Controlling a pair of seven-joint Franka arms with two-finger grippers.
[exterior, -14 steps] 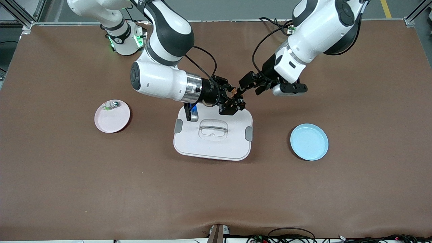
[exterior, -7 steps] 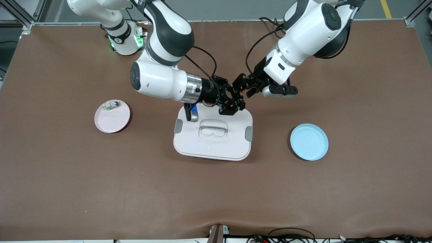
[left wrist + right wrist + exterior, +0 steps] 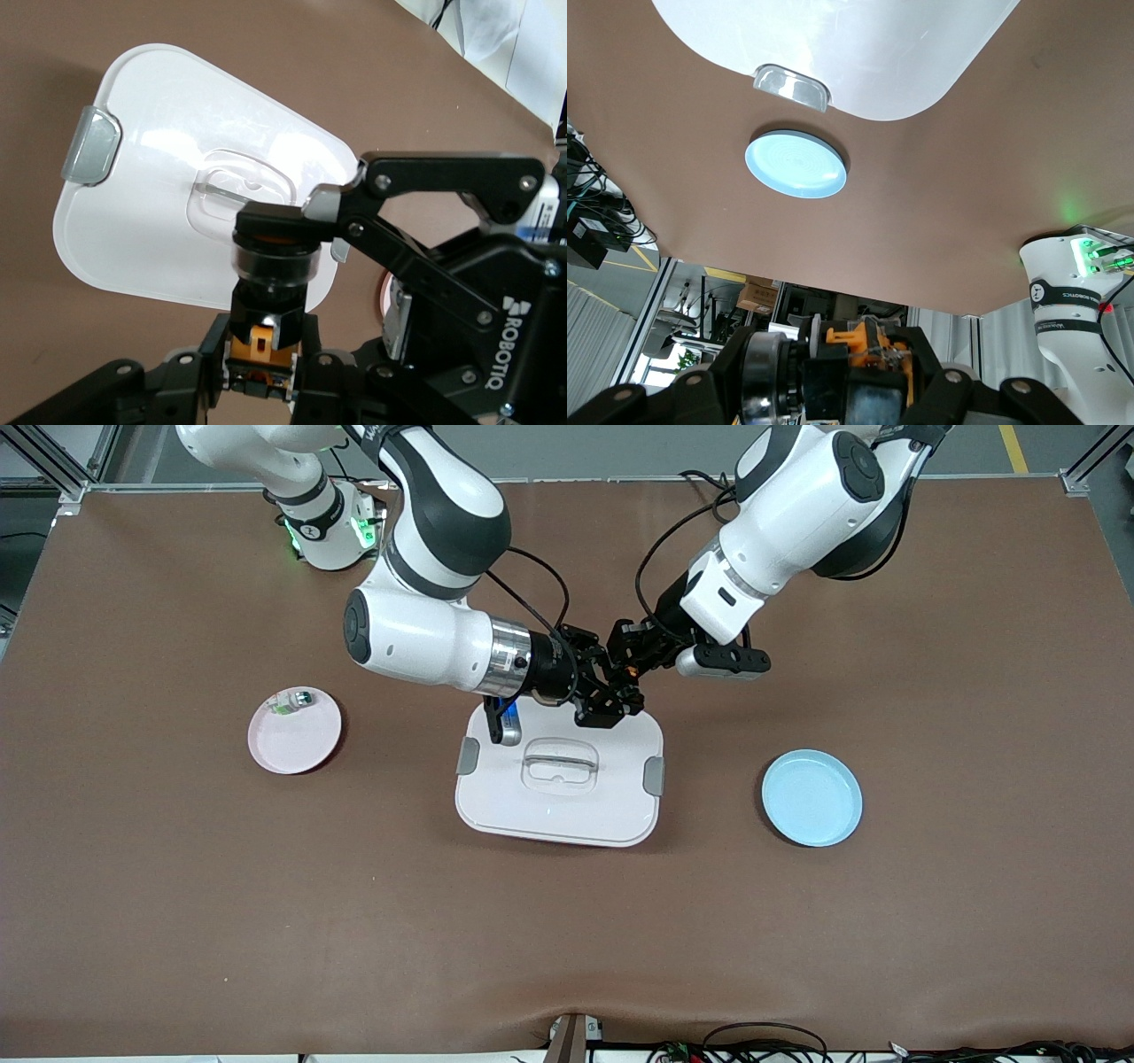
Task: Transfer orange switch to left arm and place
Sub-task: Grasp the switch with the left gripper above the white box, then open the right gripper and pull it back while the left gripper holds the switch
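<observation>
Orange switch (image 3: 628, 670): held by the right gripper, frame centre, above the box (image 3: 558, 779) edge.
Left gripper (image 3: 632, 664): closing on it.
Right gripper (image 3: 617, 687): clamped on it.

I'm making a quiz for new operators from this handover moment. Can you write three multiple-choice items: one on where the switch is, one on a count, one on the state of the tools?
1. Where is the orange switch?
A. On the pink plate
B. Held in the air over the box's edge nearest the robots
C. On the blue plate

2. How many round plates are on the table?
A. One
B. Two
C. Three

3. What are the two tools doing?
A. Both shut on the switch
B. Both open
C. Only the right tool holds it

Answers:
1. B: the left tool and right tool meet at the switch above the box.
2. B: one pink plate and one blue plate.
3. C: the left tool's fingers are still closing on the switch.
</observation>
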